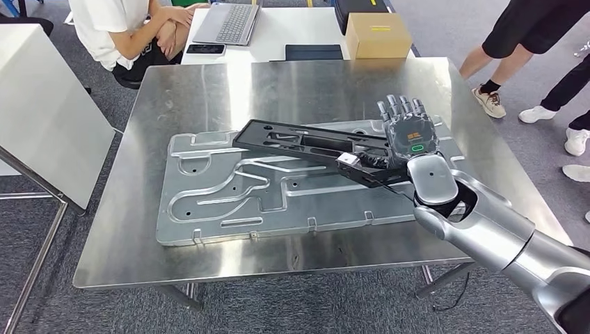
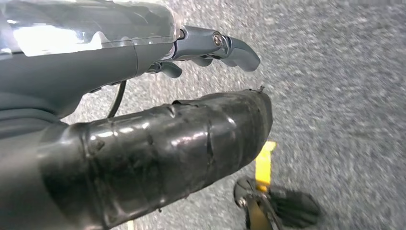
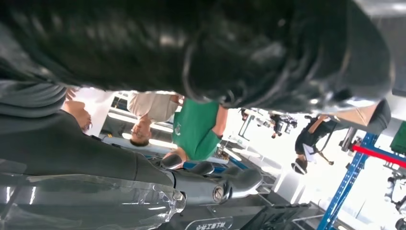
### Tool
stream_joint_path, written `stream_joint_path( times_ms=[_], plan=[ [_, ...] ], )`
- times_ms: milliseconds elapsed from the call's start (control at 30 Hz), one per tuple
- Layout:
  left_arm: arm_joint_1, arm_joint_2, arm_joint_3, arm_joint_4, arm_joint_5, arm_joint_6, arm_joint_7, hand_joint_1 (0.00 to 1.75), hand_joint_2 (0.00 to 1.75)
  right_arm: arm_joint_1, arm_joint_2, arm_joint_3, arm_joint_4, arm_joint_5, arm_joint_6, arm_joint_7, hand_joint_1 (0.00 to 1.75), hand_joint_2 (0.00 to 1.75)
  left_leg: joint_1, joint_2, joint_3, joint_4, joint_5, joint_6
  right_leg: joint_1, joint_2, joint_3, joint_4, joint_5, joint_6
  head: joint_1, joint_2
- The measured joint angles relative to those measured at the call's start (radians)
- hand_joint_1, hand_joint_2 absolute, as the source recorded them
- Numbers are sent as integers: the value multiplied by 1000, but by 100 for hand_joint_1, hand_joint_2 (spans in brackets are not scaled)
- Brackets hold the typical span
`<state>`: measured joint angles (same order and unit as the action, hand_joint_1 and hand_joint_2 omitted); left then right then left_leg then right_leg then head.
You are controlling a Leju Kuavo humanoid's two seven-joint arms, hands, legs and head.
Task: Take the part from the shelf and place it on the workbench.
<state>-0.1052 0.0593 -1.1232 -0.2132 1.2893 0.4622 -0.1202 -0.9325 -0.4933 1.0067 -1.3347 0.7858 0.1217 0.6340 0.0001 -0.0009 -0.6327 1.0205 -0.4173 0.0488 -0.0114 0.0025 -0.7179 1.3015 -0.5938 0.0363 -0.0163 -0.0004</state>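
A long black part [image 1: 306,142] lies slanted across a silver stamped plate [image 1: 209,202] on the steel workbench [image 1: 209,90]. Its right end lies under my right hand [image 1: 408,129], which hovers over it palm down with fingers stretched straight toward the table's far side. In the right wrist view the right hand [image 3: 95,158] has its thumb and fingers apart with nothing between them. My left hand [image 2: 119,67] hangs over grey carpet, thumb and fingers apart and holding nothing.
Behind the workbench stands a white table with a laptop [image 1: 226,24], a phone [image 1: 206,49] and a cardboard box [image 1: 378,35]. A person [image 1: 125,31] sits at its left. Other people's legs [image 1: 522,42] stand at the right. A white panel [image 1: 42,104] stands at the left.
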Motion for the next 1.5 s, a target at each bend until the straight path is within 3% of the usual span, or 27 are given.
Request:
stream_joint_path(
  times_ms=[67, 133, 200, 300, 333, 367, 433, 467, 500, 567, 600, 633, 700, 733, 800, 867, 933, 967, 1000, 1033, 1067, 1133, 1200, 1267, 1367, 1433, 1500],
  plan=[
    [0, 0, 1, 0, 0, 0, 0, 0, 0, 1, -2, 0, -3, 0, 1, 0, 0, 0, -1, 0, -23, 3, 16, -3, -1, 0, 41, -20, 24, 1, 0, 0],
    [-1, 0, 2, 0, -1, -1, 0, 0, 0, -1, -5, -1, -9, 0, 1, 0, 0, 0, -2, -1, -41, 6, 30, -10, -1, 0, 141, -154, 64, -3, 0, 0],
    [0, 0, 3, 0, -3, -2, 0, 0, 0, -3, -8, -4, -17, 0, 2, 1, 0, 0, -2, -3, -48, 5, 47, -21, 5, 1, 205, -258, 75, -12, 0, 0],
    [1, 1, 3, 0, -4, -3, 1, 0, 0, -5, -12, -5, -24, 0, 6, 2, 0, 0, 1, -5, -55, -5, 72, -39, 10, 0, 197, -286, 96, -32, 2, 0],
    [2, 1, 3, 0, -5, -3, 1, 0, 0, -5, -12, -5, -26, 0, 7, 2, 0, 0, 1, -6, -66, 5, 55, -45, 8, -2, 187, -289, 109, -40, 2, 0],
    [3, 0, 3, 0, -5, -4, 2, 0, 0, -5, -12, -5, -27, 0, 9, 2, 0, 0, 2, -6, -82, 38, 15, -49, 5, -3, 173, -292, 123, -48, 1, 0],
    [3, -2, 4, 0, -5, -5, 3, 0, 0, -6, -12, -5, -31, 0, 12, 2, 0, 0, 5, -4, -120, 156, -95, -56, 4, -4, 144, -293, 149, -57, -2, 0],
    [3, -2, 4, 0, -5, -5, 3, 0, 0, -6, -13, -5, -32, 0, 14, 2, 0, 0, 6, -4, -132, 215, -133, -57, 5, -4, 130, -292, 159, -59, -3, 0],
    [3, -2, 4, 0, -4, -6, 4, 0, 0, -5, -13, -5, -33, 0, 18, 2, 0, 0, 6, -4, -135, 262, -147, -57, 6, -4, 116, -291, 169, -59, -3, 0],
    [2, -2, 4, 0, -4, -8, 6, 0, 0, -5, -16, -5, -37, 1, 27, 3, 0, 0, 5, -4, -106, 282, -118, -54, 8, -3, 86, -289, 190, -59, -4, 0],
    [2, -1, 4, 0, -4, -9, 7, 0, 0, -5, -17, -5, -40, 1, 31, 4, 0, 0, 5, -4, -66, 252, -92, -51, 8, -3, 69, -286, 201, -57, -4, 0],
    [1, -1, 4, 0, -4, -11, 8, 0, 0, -5, -18, -5, -43, 2, 34, 4, 0, 0, 3, -4, -9, 190, -81, -47, 8, -3, 55, -283, 211, -55, -4, 0],
    [-2, -1, 4, 0, -4, -12, 8, 0, 0, -6, -23, -7, -50, 2, 37, 4, 0, 0, -2, -5, 99, 48, -97, -40, 10, -3, 37, -276, 226, -47, -4, 0],
    [-4, 0, 4, 0, -4, -12, 8, 0, 0, -7, -25, -8, -53, 2, 37, 4, 0, 0, -5, -5, 126, 5, -111, -37, 10, -5, 35, -276, 233, -43, -4, 0],
    [-5, 1, 4, 0, -4, -12, 8, 0, 0, -10, -28, -10, -56, 3, 38, 4, 0, 0, -7, -5, 129, -18, -107, -29, 10, -7, 35, -282, 249, -32, -5, 0],
    [-5, 0, 4, 0, -4, -13, 9, 0, 0, -12, -31, -11, -58, 3, 39, 5, 0, 0, -4, -1, 117, -23, -84, -16, 8, -5, 28, -274, 236, -21, -6, 0],
    [-5, 0, 4, 0, -4, -14, 9, 0, 0, -12, -36, -11, -60, 3, 40, 5, 0, 0, -1, 4, 95, -27, -58, -3, 4, -3, -1, -196, 144, -13, -3, 0],
    [-4, 0, 4, 0, -4, -14, 10, 0, 0, -12, -39, -11, -61, 3, 41, 5, 0, 0, -1, 6, 77, -26, -44, 0, 2, -3, -20, -125, 90, -9, -2, 0],
    [-4, 0, 4, 0, -4, -15, 10, 0, 0, -12, -41, -11, -62, 3, 42, 5, 0, 0, -2, 7, 59, -25, -30, 0, 1, -3, -33, -58, 53, -6, -2, 0],
    [-4, 0, 4, 0, -4, -15, 10, 0, 0, -12, -42, -11, -63, 3, 43, 5, 0, 0, -2, 7, 41, -24, -17, -1, 0, -3, -35, -10, 46, -3, -2, 0],
    [-4, 0, 4, 0, -4, -15, 11, 0, 0, -11, -42, -11, -63, 3, 45, 5, 0, 0, -2, 8, 23, -23, -5, -3, -2, -3, -23, 11, 63, -2, -2, 0],
    [-4, 1, 4, 0, -4, -15, 12, 0, 0, -10, -42, -10, -64, 3, 46, 5, 0, 0, -2, 7, -8, -18, 17, -9, -5, -3, 53, -54, 116, -2, -2, 0],
    [-4, 0, 4, 0, -4, -15, 13, 0, 0, -11, -42, -11, -69, 3, 45, 5, 0, 0, -3, 5, -29, -10, 33, -18, -4, -1, 161, -192, 108, -6, -3, 0],
    [-4, 0, 4, 0, -4, -15, 13, 0, 0, -13, -43, -12, -76, 3, 45, 5, 0, 0, -3, 4, -38, -9, 49, -28, 4, 0, 215, -279, 80, -13, -3, 0],
    [-3, 1, 4, 0, -3, -15, 14, 0, 0, -13, -43, -12, -78, 2, 47, 5, 0, 0, 2, 1, -48, -9, 64, -44, 7, -4, 202, -295, 99, -33, -2, 0],
    [-1, 0, 4, 0, -3, -14, 16, 0, 0, -11, -42, -11, -80, 1, 47, 5, 0, 0, 5, -1, -71, 35, 5, -51, 3, -8, 180, -299, 122, -48, -3, 0],
    [0, -2, 4, 0, -3, -14, 17, 0, 0, -10, -42, -11, -82, 1, 48, 5, 0, 0, 8, -1, -100, 135, -94, -56, 6, -9, 155, -297, 144, -58, -6, 0]
  ],
)
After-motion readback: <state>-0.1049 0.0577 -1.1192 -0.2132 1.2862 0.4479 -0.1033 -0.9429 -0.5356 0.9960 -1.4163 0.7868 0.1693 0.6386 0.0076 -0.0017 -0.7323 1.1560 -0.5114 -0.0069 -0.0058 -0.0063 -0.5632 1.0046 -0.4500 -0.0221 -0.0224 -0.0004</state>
